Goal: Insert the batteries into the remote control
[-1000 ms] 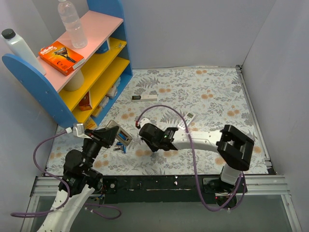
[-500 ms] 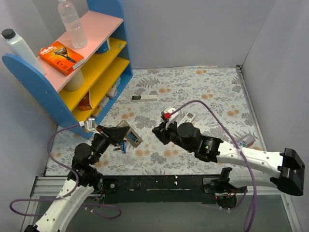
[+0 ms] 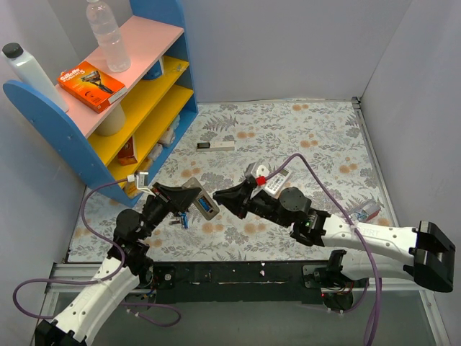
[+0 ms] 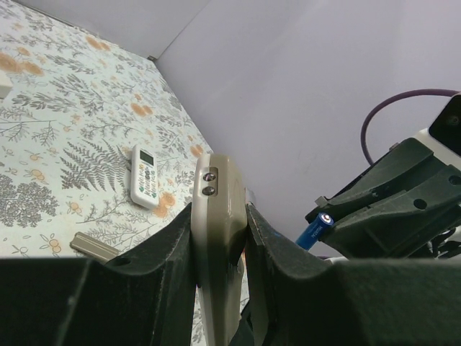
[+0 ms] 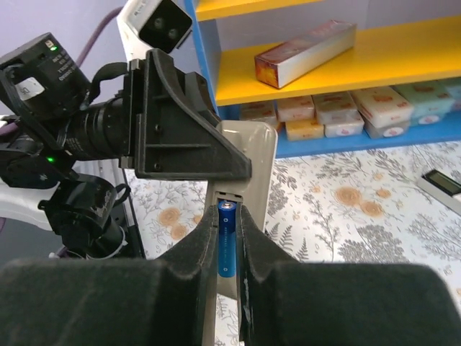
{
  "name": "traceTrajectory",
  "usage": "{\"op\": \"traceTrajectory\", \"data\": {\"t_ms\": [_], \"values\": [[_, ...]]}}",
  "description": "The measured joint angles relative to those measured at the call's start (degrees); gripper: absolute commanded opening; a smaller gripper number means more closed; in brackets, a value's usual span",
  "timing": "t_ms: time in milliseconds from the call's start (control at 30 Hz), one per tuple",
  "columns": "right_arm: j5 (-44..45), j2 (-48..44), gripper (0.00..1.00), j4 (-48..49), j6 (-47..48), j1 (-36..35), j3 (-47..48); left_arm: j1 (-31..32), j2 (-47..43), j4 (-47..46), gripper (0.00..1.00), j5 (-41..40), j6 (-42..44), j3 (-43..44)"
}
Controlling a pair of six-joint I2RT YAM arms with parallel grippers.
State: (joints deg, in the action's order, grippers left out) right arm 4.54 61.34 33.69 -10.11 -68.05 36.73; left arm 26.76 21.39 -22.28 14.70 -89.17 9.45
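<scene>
My left gripper (image 3: 180, 199) is shut on the grey remote control (image 3: 202, 205) and holds it above the table; in the left wrist view the gripper (image 4: 220, 216) clamps the remote (image 4: 216, 216) edge-on. My right gripper (image 3: 222, 197) is shut on a blue battery (image 5: 227, 241), also seen in the left wrist view (image 4: 315, 229). In the right wrist view the gripper (image 5: 227, 216) holds the battery's tip at the open battery bay of the remote (image 5: 248, 162). Loose batteries (image 3: 178, 219) lie on the table under the left gripper.
A slimmer white remote (image 3: 277, 180) lies right of centre, also in the left wrist view (image 4: 146, 175). A white bar with a black end (image 3: 216, 145) lies further back. A blue shelf unit (image 3: 137, 101) with boxes stands at the left. A small grey-pink object (image 3: 367, 210) lies at the right.
My left gripper has carried the remote to the right. My right arm has swung round, and its gripper with the battery has come back left to the remote.
</scene>
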Motion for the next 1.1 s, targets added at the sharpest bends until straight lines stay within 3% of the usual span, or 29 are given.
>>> {"op": "traceTrajectory", "data": {"t_ms": [933, 1100], "values": [[-4.22, 10.21, 0.01, 13.31, 4.20, -0.22, -1.25, -0.02, 2.40, -8.61, 0.00, 2.73, -5.16, -1.53], [-4.52, 10.43, 0.13, 14.56, 5.27, -0.24, -1.77, -0.02, 2.40, -8.59, 0.00, 2.75, -5.70, -1.62]]}}
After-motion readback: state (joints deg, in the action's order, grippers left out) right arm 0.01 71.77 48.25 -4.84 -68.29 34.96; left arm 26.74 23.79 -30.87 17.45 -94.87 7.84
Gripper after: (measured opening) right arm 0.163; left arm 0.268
